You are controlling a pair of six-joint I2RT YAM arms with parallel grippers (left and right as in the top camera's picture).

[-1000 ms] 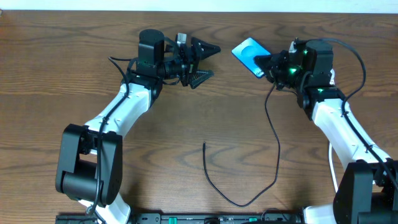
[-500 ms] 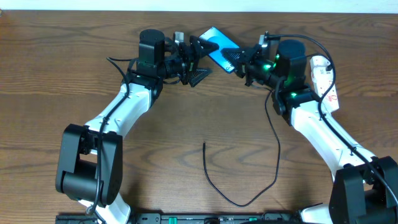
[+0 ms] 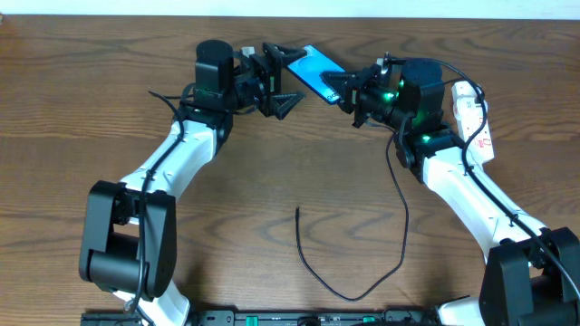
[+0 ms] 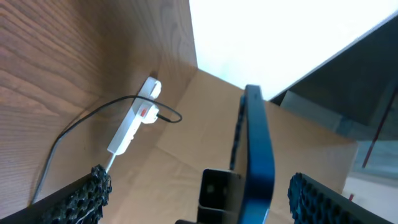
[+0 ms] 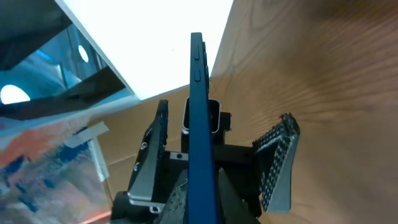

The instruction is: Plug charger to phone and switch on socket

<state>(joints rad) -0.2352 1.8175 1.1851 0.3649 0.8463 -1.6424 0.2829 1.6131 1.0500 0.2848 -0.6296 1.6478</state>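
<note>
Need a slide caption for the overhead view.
The right gripper holds the phone inside the open left gripper; the charger lies on the table.

Phone [image 3: 313, 68] blocks gap between left gripper [image 3: 294, 74] jaws; charger [image 3: 405, 217] loops across centre.

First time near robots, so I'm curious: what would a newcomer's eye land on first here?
The blue-screened phone, held up near the far edge of the table by the shut right gripper, facing the left gripper with its fingers wide open. Then the thin black charger looping loose in front, its tip lying free. The white socket sits far right, beside the right arm.
</note>
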